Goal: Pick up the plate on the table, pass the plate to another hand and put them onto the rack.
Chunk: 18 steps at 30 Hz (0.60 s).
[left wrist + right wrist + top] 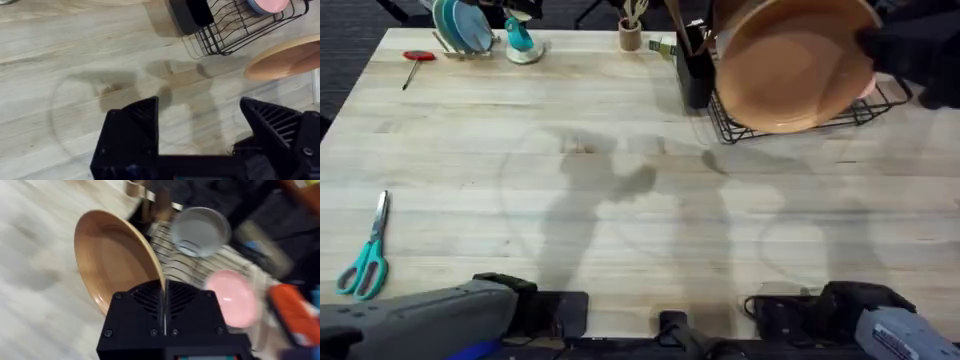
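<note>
Orange-tan and glossy, the plate (798, 65) is held in the air over the black wire rack (865, 110) at the far right of the table (620, 200). It is gripped at its rim by the right gripper (164, 292), whose two black fingers are pressed together on the plate's edge. In the right wrist view a pink plate (232, 297) and a pale grey-blue plate (200, 230) are seen in the rack beneath, though their exact slots cannot be told through the blur. The left gripper (200, 117) is held high above bare wood with its jaws spread wide and nothing between them. A pair of teal-handled scissors (365, 255) is lying near the table's left edge.
</note>
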Tool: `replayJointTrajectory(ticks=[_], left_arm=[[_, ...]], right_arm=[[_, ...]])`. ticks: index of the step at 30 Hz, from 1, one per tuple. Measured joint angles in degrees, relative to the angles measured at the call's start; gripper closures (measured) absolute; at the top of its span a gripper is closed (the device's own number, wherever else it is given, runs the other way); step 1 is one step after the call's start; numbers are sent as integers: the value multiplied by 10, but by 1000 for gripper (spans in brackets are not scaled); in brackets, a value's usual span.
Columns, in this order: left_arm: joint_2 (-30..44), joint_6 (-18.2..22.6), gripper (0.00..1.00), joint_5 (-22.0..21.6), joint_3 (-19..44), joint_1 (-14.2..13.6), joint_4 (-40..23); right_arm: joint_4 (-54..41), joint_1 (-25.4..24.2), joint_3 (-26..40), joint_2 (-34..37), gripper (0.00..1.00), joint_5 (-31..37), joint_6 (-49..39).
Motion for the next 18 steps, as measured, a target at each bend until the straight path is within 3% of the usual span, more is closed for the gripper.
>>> replayJointTrajectory(ticks=[8, 18], left_arm=[[0, 0, 7, 0, 0, 0, 0], [0, 0, 7, 0, 0, 0, -4]], right_arm=[[11, -39, 0, -3, 973, 65, -160], [122, -63, 0, 38, 973, 81, -313]])
